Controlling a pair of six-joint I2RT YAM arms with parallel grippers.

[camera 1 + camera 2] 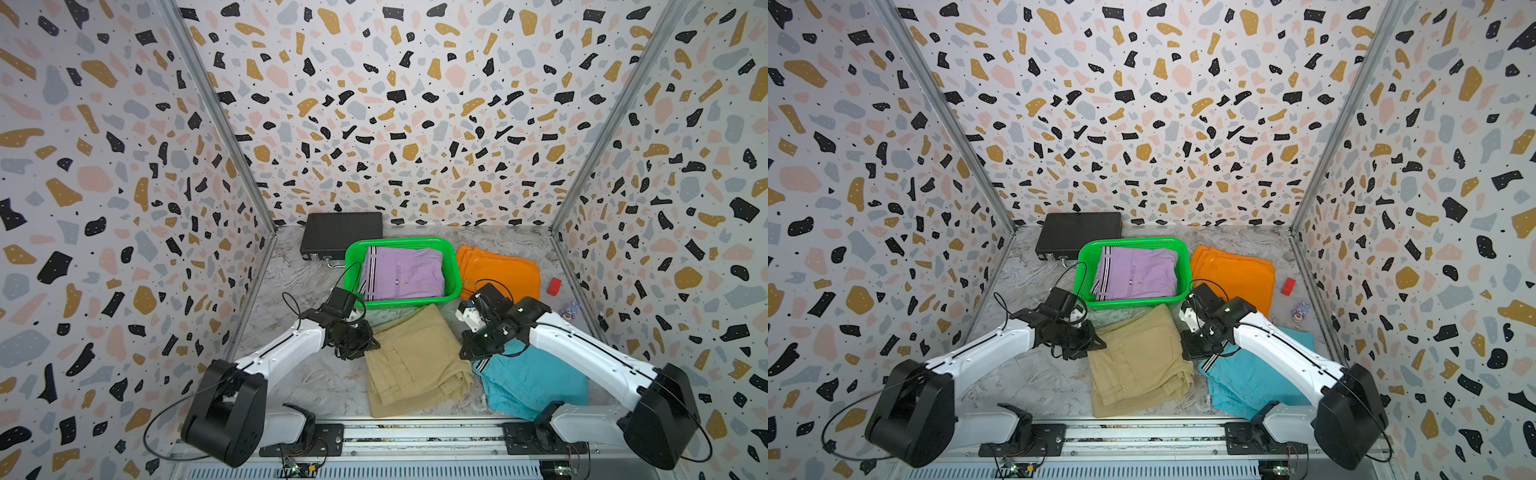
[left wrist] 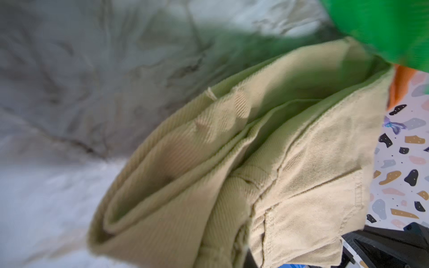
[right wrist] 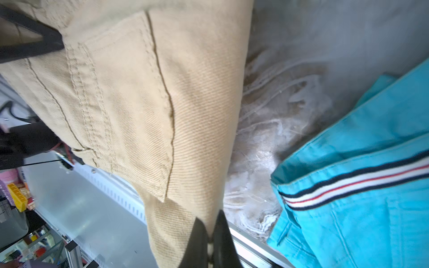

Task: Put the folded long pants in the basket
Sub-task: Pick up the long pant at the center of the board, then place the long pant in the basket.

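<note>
Right pincer (image 3: 209, 218) tight on tan pants (image 3: 139, 104)

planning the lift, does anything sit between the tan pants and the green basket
Nothing loose lies between the tan pants and the basket; only the basket's near wall has to be cleared. The lilac pants already lie inside, so the tan pair would probably land on them.

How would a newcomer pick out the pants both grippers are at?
Find the green basket at the centre of the scene. Just in front of it, toward the robot, lie the tan pants. They alone are plain tan; the turquoise pants beside them have striped trim.
</note>
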